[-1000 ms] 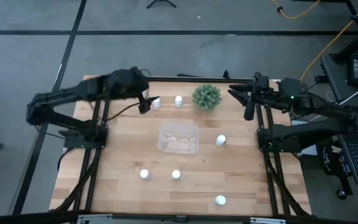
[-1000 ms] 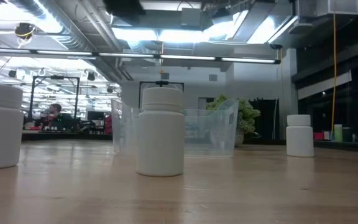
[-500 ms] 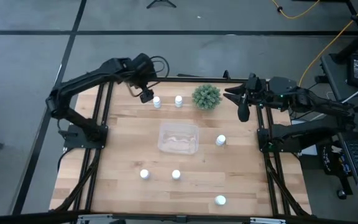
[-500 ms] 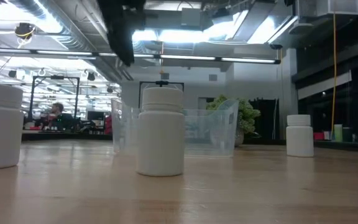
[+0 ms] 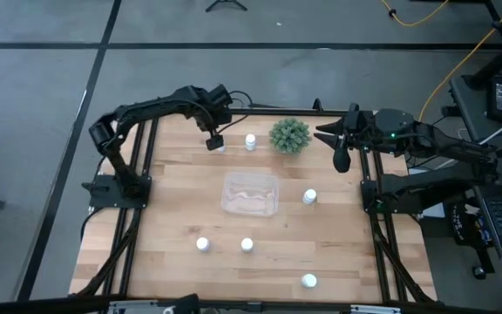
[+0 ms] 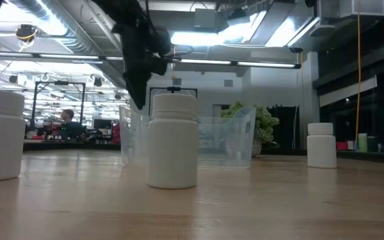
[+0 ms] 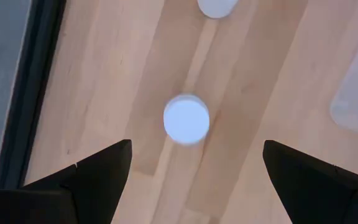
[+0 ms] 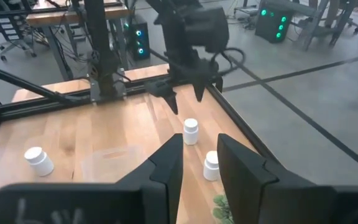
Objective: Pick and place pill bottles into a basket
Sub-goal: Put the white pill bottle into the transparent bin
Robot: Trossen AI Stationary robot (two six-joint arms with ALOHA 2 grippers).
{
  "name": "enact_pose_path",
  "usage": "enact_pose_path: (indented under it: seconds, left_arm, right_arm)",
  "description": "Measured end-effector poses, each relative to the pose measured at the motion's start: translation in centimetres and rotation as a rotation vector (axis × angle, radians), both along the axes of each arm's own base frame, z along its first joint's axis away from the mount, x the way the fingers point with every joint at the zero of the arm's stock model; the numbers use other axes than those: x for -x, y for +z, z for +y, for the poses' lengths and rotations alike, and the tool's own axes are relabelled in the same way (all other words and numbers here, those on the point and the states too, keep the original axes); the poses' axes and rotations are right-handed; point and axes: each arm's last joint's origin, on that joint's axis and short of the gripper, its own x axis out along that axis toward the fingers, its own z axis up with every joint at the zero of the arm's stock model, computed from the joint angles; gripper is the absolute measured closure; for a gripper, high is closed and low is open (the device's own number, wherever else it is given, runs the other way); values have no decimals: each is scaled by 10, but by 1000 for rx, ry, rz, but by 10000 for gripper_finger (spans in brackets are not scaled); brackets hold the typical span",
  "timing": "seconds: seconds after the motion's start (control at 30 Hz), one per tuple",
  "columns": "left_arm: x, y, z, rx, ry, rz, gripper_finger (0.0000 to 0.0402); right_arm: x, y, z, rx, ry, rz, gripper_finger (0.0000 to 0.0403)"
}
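Item: pill bottles, six, white with white caps, all upright on the bench (image 5: 172, 214); none in the basket yet.
Positions, high view, clock face centred on the basket: target bottle (image 5: 219, 145) at 11 o'clock; second bottle (image 5: 251, 141) at 12; third bottle (image 5: 309, 198) at 3; two bottles at 7 (image 5: 203, 244) and 6 (image 5: 247, 245); last bottle (image 5: 308, 281) at 5, near the bench edge.
Basket: clear plastic basket (image 5: 251, 194), mid-bench, empty.
Left gripper: left gripper (image 7: 191, 165) hangs straight above the target bottle (image 7: 186, 119), fingers (image 7: 98, 171) spread wide, the bottle centred between them and not touched.
Right gripper: right gripper (image 5: 340, 157) waits off the bench's 2 o'clock corner, fingers (image 8: 166, 165) a narrow gap apart, holding nothing.
Handling, judged: probably light, rigid plastic; smooth round wall likely slippery; easily tipped by a sideways knock.
Hold point, judged: across the body or cap from above, fingers on opposite sides, centred so it does not roll out.
Other: green plant (image 5: 289, 135) at 1 o'clock, beside the second bottle.
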Motion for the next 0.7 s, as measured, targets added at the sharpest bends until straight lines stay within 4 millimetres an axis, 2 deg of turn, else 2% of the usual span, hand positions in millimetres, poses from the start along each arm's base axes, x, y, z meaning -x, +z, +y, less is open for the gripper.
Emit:
enact_pose_path:
  seconds: [0.33, 0.7]
  left_arm:
    - [-15, -27, 11, 59, 6, -15, 42]
    - [-16, -52, 24, 106, 37, 43, 42]
  right_arm:
    - [1, -3, 0, 3, 2, 31, 300]
    - [2, -5, 0, 0, 2, 58, 300]
